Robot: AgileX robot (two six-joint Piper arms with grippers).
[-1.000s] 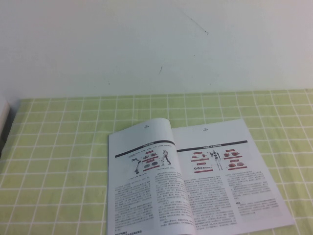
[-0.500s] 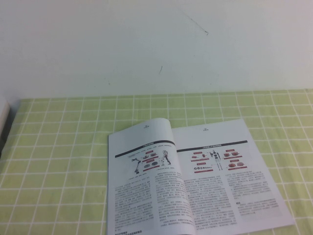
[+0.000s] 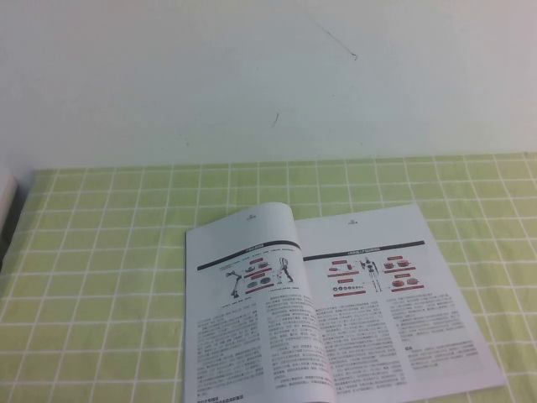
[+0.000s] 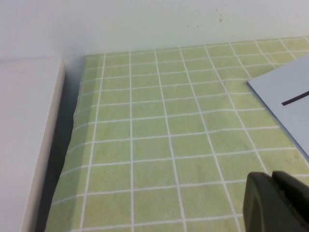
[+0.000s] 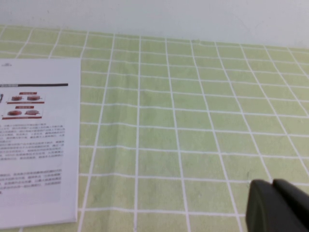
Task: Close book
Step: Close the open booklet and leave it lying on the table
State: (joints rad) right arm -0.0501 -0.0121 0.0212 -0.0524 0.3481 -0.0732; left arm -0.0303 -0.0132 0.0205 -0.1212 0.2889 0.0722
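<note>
An open book (image 3: 323, 306) lies flat on the green checked tablecloth (image 3: 109, 252), with printed text and red diagrams on both white pages. Its left page arches up slightly near the spine. Neither arm shows in the high view. My left gripper (image 4: 275, 200) hovers over bare cloth, shut on nothing, with a corner of the book (image 4: 287, 99) off to one side. My right gripper (image 5: 275, 205) is also shut and empty, over cloth beside the book's right page (image 5: 36, 145).
A white wall (image 3: 252, 75) rises behind the table. A white flat surface (image 4: 24, 140) borders the cloth's left edge, with a dark gap along it. The cloth (image 5: 193, 121) lies open between each gripper and the book.
</note>
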